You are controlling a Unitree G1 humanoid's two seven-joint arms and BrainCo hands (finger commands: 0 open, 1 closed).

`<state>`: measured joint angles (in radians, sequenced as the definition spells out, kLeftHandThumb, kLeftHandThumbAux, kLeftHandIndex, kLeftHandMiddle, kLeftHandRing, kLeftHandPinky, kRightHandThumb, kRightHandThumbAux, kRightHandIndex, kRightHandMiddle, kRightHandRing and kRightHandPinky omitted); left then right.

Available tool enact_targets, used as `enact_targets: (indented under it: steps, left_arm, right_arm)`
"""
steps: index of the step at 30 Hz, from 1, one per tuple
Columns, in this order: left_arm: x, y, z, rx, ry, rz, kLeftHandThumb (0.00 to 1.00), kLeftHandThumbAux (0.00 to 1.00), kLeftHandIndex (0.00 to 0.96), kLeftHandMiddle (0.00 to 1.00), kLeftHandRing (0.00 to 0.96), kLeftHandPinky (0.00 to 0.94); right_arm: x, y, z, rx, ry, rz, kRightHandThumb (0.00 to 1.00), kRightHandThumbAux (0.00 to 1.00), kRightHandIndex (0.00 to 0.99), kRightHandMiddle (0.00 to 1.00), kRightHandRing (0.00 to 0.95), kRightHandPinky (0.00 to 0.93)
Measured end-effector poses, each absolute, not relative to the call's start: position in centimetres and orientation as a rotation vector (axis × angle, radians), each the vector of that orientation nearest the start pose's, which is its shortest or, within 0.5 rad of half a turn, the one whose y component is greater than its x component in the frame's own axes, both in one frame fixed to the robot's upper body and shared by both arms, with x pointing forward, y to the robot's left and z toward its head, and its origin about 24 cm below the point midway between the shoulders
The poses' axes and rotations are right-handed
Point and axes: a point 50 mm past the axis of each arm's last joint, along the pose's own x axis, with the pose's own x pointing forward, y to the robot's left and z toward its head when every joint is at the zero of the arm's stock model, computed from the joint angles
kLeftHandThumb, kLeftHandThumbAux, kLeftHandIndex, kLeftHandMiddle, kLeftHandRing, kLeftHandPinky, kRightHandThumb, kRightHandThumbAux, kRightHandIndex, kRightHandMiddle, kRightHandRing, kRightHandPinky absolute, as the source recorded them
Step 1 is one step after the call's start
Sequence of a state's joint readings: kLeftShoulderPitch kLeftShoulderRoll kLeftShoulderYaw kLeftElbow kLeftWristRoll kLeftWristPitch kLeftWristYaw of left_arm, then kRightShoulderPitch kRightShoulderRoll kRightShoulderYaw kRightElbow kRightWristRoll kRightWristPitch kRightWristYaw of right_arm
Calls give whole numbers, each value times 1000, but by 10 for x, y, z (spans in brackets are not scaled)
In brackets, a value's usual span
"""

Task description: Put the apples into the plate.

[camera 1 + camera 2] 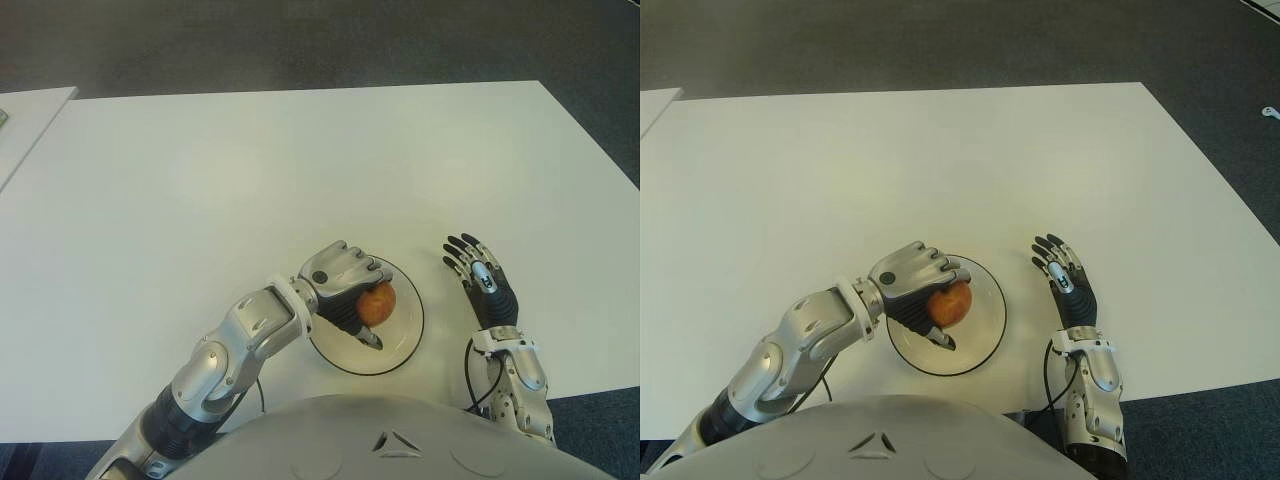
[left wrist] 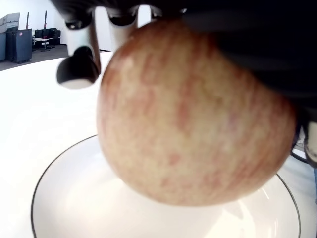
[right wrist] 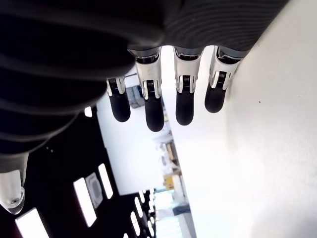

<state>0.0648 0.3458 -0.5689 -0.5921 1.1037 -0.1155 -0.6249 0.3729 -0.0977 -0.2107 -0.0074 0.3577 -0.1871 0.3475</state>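
A red-yellow apple (image 1: pixel 378 303) is held in my left hand (image 1: pixel 345 283), whose fingers curl over it from above. The hand holds it just over a white plate (image 1: pixel 400 345) with a thin dark rim, near the table's front edge. In the left wrist view the apple (image 2: pixel 193 119) fills the picture, with the plate (image 2: pixel 74 198) right below it; whether the two touch I cannot tell. My right hand (image 1: pixel 478 275) lies to the right of the plate with its fingers (image 3: pixel 154 111) stretched out and nothing in them.
The white table (image 1: pixel 300 170) stretches wide behind and to both sides of the plate. A second pale surface (image 1: pixel 25 120) shows at the far left edge. Dark floor lies beyond the table's far and right edges.
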Motion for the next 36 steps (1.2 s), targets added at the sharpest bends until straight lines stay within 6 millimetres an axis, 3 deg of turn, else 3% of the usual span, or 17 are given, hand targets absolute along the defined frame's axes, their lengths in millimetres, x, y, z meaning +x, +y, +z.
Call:
enact_targets:
  steps: [8,10,11,12,14,15,17,21,27,36]
  left_arm:
    - [171,52,98,1410,-494,-882,698,698,435,839,854,844]
    - [171,52,98,1376,-510,-860,693,700,431,808,806,768]
    - [171,52,97,1356,-513,-852,549,604,422,742,729,677]
    - [171,52,96,1330,-513,-840,497,569,418,719,701,644]
    - [169,53,94,1296,-513,-826,336,463,318,463,443,423]
    - [167,53,93,1280,-510,-822,313,448,304,427,407,392]
    - [164,54,91,1263,-500,-825,224,399,203,264,233,227]
    - [163,55,88,1264,-488,-839,91,345,66,79,60,54]
    - [164,56,86,1293,-454,-892,14,291,6,8,6,5]
    - [162,58,86,1289,-492,-931,0,251,0,0,0,0]
  right_arm:
    - [160,-228,-1,195,74,-23,310,505,149,207,167,146]
    - [160,-228,-1,195,75,-25,310,507,147,206,167,144]
    - [160,-228,-1,195,75,-25,311,508,147,206,165,142]
    - [161,-228,-1,196,75,-25,311,508,147,206,165,142]
    - [161,-228,-1,196,74,-26,313,503,150,209,161,135]
    - [161,-228,-1,196,75,-26,313,502,150,209,160,134]
    - [161,-229,-2,196,75,-27,316,493,157,217,161,137]
    - [161,-229,-1,196,73,-29,323,479,169,231,168,155]
    - [161,-228,-2,199,72,-28,326,474,176,242,179,159]
    - [162,-229,-2,202,64,-28,323,470,184,251,186,171]
